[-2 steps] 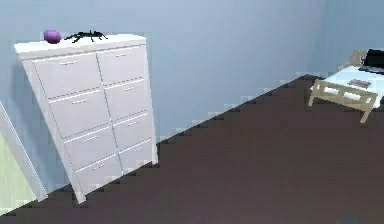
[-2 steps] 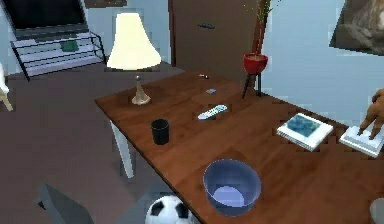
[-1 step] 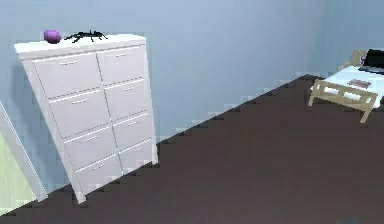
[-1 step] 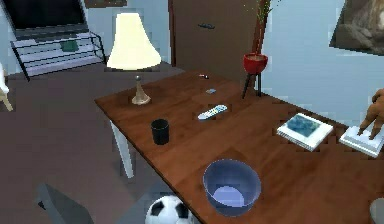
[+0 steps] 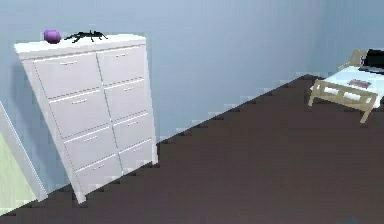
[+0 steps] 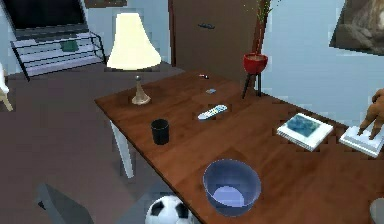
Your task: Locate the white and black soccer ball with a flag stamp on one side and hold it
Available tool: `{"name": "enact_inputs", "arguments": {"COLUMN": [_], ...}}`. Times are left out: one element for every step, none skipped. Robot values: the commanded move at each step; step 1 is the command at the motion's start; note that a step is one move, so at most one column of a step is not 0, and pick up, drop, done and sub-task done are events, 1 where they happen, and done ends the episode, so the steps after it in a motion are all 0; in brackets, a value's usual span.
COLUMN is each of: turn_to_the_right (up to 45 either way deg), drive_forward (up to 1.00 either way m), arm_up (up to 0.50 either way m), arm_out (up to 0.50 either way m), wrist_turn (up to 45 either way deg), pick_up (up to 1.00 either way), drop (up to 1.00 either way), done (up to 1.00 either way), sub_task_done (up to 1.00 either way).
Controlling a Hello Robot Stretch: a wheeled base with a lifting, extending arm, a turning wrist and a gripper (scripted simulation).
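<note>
The robot's base stands just beside the counter (image 6: 290,175), with its arm side turned toward it. The body's side camera looks down across the counter from close by, and the counter's top runs off the arm side view's bottom and right edges. The robot's front faces off from the counter, over bare floor (image 5: 250,170), with the forward camera tilted somewhat down.
</note>
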Motion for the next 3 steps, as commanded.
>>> {"name": "enact_inputs", "arguments": {"turn_to_the_right": [0.0,0.0,0.0], "drive_forward": [0.0,0.0,0.0], "arm_up": [0.0,0.0,0.0], "arm_out": [0.1,0.0,0.0], "wrist_turn": [0.0,45.0,45.0], "pick_up": [0.0,0.0,0.0], "drop": [0.0,0.0,0.0], "done": [0.0,0.0,0.0], "sub_task_done": [0.0,0.0,0.0]}}
